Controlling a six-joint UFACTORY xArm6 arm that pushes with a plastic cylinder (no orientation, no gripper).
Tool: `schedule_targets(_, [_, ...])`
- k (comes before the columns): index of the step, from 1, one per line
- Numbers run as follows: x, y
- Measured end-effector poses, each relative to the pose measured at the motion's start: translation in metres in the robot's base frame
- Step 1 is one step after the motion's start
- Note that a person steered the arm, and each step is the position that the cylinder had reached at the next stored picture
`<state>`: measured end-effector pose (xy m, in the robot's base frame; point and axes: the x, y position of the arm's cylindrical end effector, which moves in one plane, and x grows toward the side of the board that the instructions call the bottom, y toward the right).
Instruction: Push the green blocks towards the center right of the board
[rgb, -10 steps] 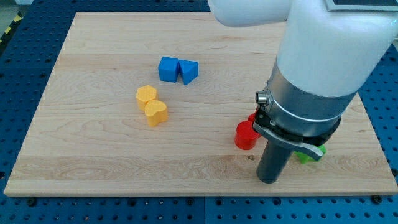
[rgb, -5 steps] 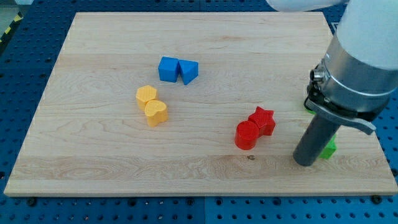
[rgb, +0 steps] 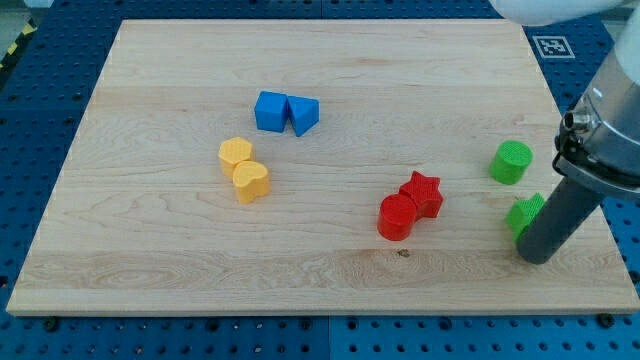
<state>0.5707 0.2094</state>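
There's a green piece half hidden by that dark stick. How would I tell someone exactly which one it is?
Start at the wooden board and go to its edge at the view's right, where two green blocks sit. The round green cylinder stands clear; below it, the other green block is the one you mean. It alone touches the rod, with my tip just below it, hiding its shape.

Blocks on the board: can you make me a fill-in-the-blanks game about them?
1. The two blue blocks sit nearer the view's ____ than the yellow blocks.
2. The red star touches a red ____.
3. My tip stands right beside a ____ block, at the view's right.
4. The green cylinder lies toward the view's ____ from the red blocks.

Missing words: top; cylinder; green; right
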Motion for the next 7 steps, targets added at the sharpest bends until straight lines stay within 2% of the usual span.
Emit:
schedule_targets(4, [-0.068, 0.018])
schedule_targets(6, [-0.073, 0.018])
schedule_targets(7, [-0.094, 0.018])
